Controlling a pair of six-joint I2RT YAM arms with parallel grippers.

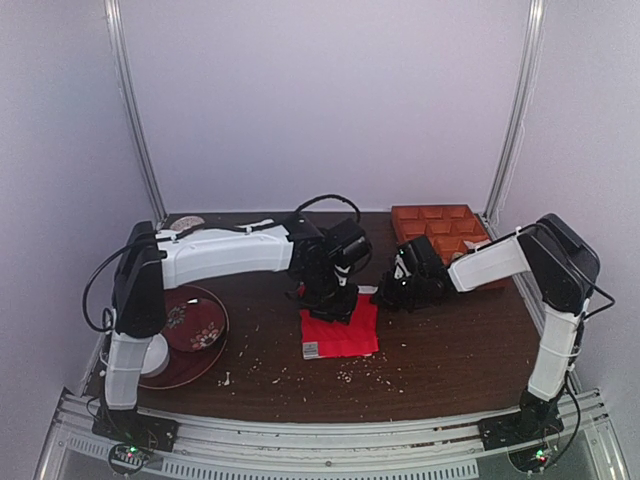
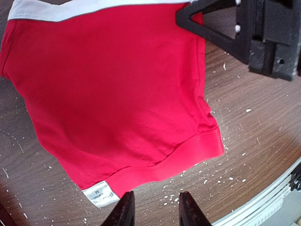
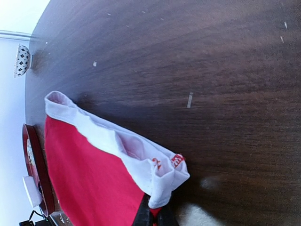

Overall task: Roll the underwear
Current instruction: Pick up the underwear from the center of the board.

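The underwear [image 2: 117, 94] lies spread flat on the dark wooden table [image 3: 188, 47], right in front of both sets of jaws. It is 2 thin, soft layers of red knit: light, limp and not fragile. It looks likely to sag or bunch wherever it is lifted, and to drag rather than slide on the wood. The white waistband [image 3: 108, 136] and the stitched leg hem [image 2: 188, 157] are its thickest, firmest edges, so they should be the best places to take hold. A roll would probably need both corners of 1 edge held level, or the fabric will skew.

The right gripper [image 3: 154, 217] is clamped shut on 1 corner of the waistband, which puckers up between its fingers. The left gripper [image 2: 155, 214] stands partly open with nothing between its fingers. The leg hem is just ahead of its tips and the sewn-in label [image 2: 100, 195] is ahead and off to one side.

White crumbs [image 2: 207, 181] are scattered beneath and around the left jaws and could get rolled into the cloth. A red plate [image 1: 213, 305] sits well behind the left jaws, towards that arm's base. A brown compartment tray [image 1: 440, 228] is near the right jaws, on their far side from the underwear. Neither looks to block the roll, though the 2 grippers work close together.
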